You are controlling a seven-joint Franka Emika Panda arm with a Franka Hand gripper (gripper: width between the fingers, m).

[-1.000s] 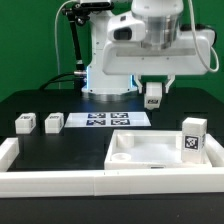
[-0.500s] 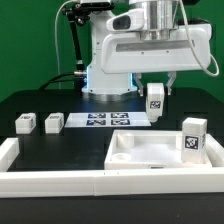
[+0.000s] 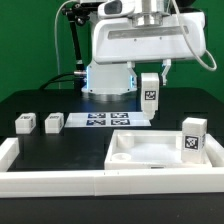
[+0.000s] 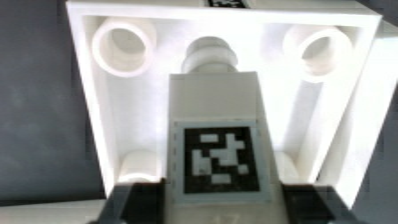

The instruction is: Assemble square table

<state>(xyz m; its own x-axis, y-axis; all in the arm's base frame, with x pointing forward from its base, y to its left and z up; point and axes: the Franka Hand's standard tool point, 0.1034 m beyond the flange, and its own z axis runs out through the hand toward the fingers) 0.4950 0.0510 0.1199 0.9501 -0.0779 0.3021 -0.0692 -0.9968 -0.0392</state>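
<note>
Clenched in the two-finger gripper (image 3: 149,76), jaws narrowed to its width: one small white plastic leg block (image 3: 148,97) with a black-and-white tag, upright, lifted clear of everything beneath. Dark fingers (image 4: 128,202) pressed against both its sides in the wrist view.

Beyond it in that view, and lower and nearer the camera in the exterior one: the large white square plastic tabletop (image 3: 160,150), tray-like with a raised rim, flat on the black table (image 3: 60,145), two round sockets (image 4: 121,48) showing. At its corner on the exterior view's right, a second tagged leg block (image 3: 193,136), upright (whether on the tray or just behind it, hard to tell).

Well apart on the exterior view's left, two more small white blocks (image 3: 24,123), side by side on the table. Between them and the held block, the thin flat marker board (image 3: 108,120). Along the near edge, a long white border rail (image 3: 60,182). Behind, the arm's white base (image 3: 110,80) against a green background.

Count: four leg blocks, one tabletop, one marker board.
</note>
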